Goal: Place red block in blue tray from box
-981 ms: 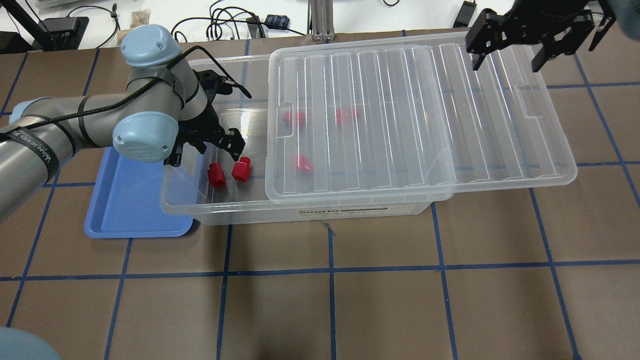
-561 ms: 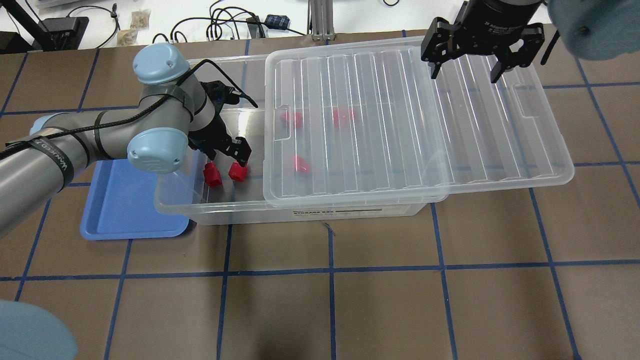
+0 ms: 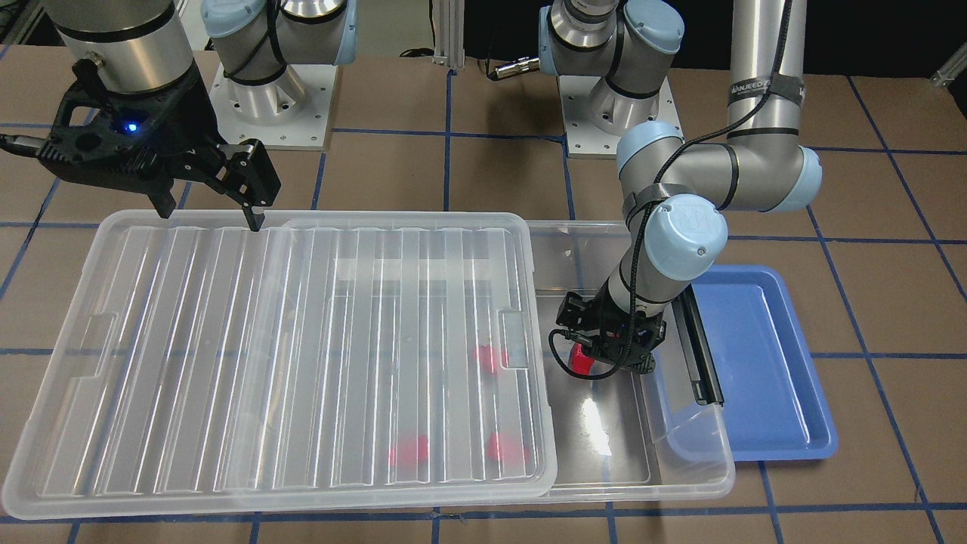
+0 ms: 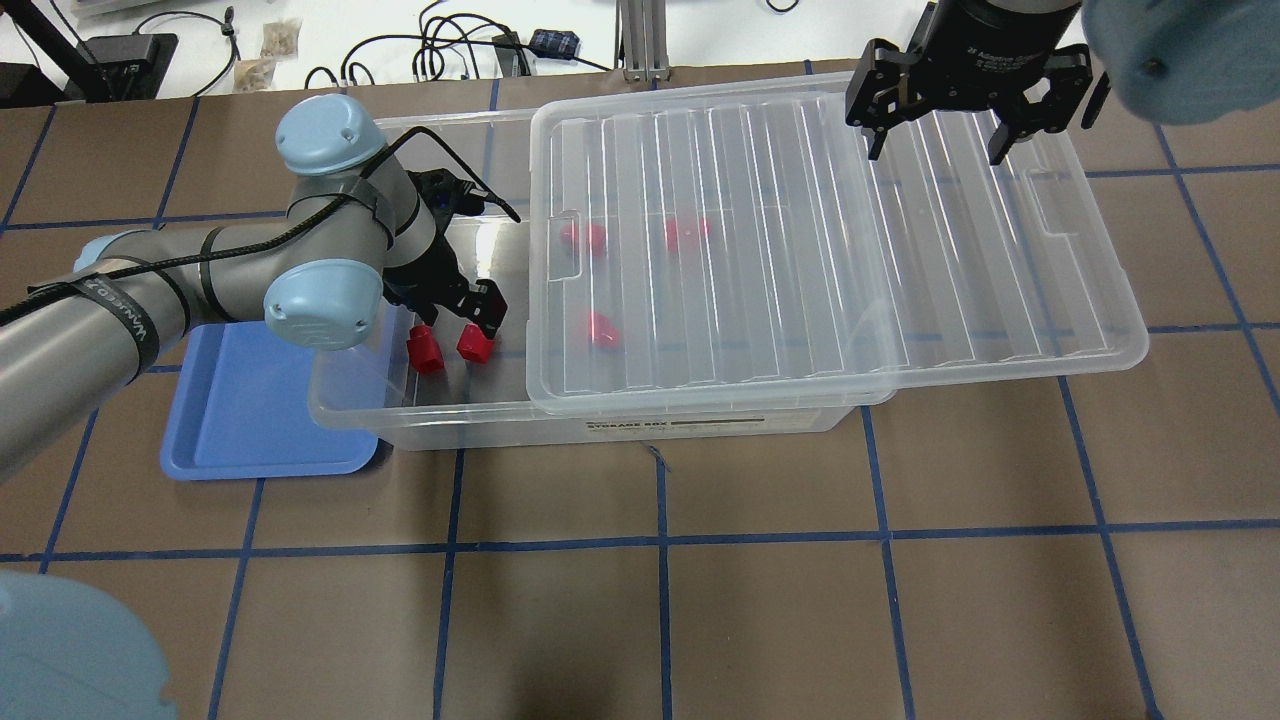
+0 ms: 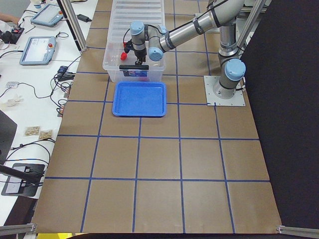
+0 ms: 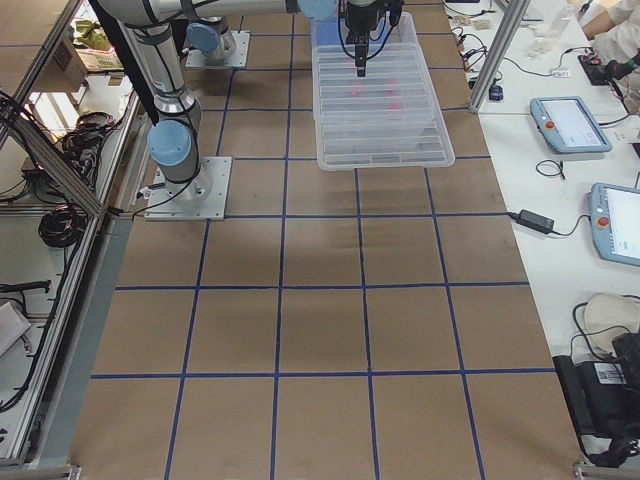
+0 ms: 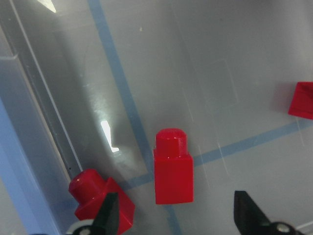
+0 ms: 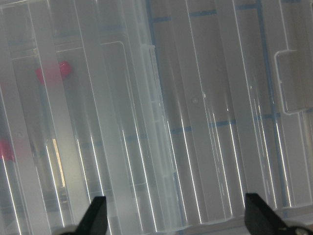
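The clear box [image 4: 430,425] stands mid-table with its ribbed lid [image 4: 800,250] slid to the right, which leaves the left end uncovered. Two red blocks [image 4: 427,350] [image 4: 477,343] lie in that uncovered end. My left gripper [image 4: 455,318] is open and low inside the box. In the left wrist view one red block [image 7: 173,166] lies between its fingertips [image 7: 110,215], and another [image 7: 100,198] is beside the left one. Three more red blocks [image 4: 603,328] show dimly under the lid. The blue tray [image 4: 250,420] sits empty against the box's left end. My right gripper [image 4: 935,145] is open above the lid's far edge.
A black latch bar [image 3: 699,355] lies along the box's end next to the tray. Cables and small devices [image 4: 450,50] lie past the table's far edge. Brown table with blue grid lines [image 4: 660,600] stretches in front of the box.
My left gripper has moved lower, over the two uncovered red blocks. My right gripper has moved left, over the lid's far edge.
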Available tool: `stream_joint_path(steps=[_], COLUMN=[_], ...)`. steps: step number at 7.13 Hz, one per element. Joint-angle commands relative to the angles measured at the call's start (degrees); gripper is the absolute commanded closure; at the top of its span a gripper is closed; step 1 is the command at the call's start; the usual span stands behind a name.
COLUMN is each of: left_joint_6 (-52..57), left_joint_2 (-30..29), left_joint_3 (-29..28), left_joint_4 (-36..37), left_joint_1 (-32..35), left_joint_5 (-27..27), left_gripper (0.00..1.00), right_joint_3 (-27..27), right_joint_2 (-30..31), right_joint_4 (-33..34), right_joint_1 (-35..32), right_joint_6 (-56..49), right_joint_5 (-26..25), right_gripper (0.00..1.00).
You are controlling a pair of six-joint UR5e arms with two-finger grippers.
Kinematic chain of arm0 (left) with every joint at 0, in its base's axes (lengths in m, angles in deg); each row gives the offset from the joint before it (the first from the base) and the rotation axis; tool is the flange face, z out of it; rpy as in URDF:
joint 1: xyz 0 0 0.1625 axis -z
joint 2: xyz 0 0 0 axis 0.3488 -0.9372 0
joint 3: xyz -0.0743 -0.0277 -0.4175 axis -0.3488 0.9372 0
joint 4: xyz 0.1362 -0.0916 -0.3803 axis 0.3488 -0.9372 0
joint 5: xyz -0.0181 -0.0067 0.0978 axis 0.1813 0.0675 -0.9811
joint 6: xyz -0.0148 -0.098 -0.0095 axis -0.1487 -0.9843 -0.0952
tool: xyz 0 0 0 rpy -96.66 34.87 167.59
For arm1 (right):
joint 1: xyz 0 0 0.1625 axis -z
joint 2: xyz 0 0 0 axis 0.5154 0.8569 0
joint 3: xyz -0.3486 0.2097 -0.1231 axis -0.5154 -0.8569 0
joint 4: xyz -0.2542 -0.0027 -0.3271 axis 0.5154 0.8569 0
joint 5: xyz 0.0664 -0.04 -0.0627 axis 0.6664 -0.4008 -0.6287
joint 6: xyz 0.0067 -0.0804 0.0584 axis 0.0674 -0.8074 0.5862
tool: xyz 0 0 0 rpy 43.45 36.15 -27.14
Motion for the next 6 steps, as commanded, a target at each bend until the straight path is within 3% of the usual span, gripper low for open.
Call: stream_joint_path(steps=[1,5,6], left_joint_6=[0.0,0.2,0.3], left_joint_2=[-1.4,-3.5,-3.5], left_joint_3=[0.0,0.0,0.0], left_joint_4=[1.2,2.7,2.7], left_joint_1=[0.0,0.0,0.0], left_joint_5=[0.0,0.1,0.1], left_gripper=[0.17,0.17,0.43], right_joint_3=[0.0,-0.1,-0.1], right_joint_2=[0.0,-0.2,-0.2], right_joint_4=[0.1,0.1,0.1], right_joint_1=[0.0,0.1,0.0], right_joint_6=[-0.5,-0.7,-0.7], right_joint_5=[-0.1,-0.3,-0.3], right_gripper=[0.00,0.00,0.00])
